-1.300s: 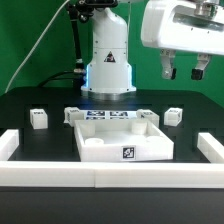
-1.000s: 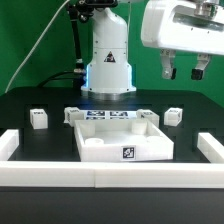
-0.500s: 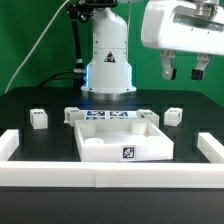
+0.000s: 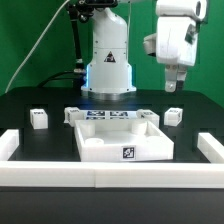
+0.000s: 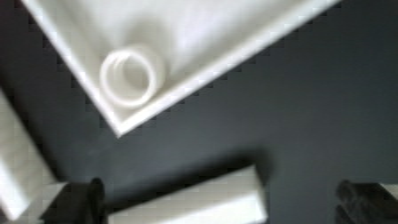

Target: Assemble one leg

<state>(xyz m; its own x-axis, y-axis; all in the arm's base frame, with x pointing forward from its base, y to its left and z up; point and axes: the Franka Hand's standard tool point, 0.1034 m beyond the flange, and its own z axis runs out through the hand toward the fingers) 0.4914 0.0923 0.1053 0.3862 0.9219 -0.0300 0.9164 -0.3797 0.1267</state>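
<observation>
Gripper (image 4: 171, 87) in the exterior view's upper right, fingers (image 5: 79, 200) apart and holding nothing, hovering well above a leg (image 4: 173, 116) on the dark surface (image 4: 30, 100), tabletop (image 4: 120, 150) at centre, second leg (image 4: 38, 119) at middle left.

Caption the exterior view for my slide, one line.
Panda gripper hovers above the leg at the exterior view's right, beside the white tray-like tabletop.
</observation>
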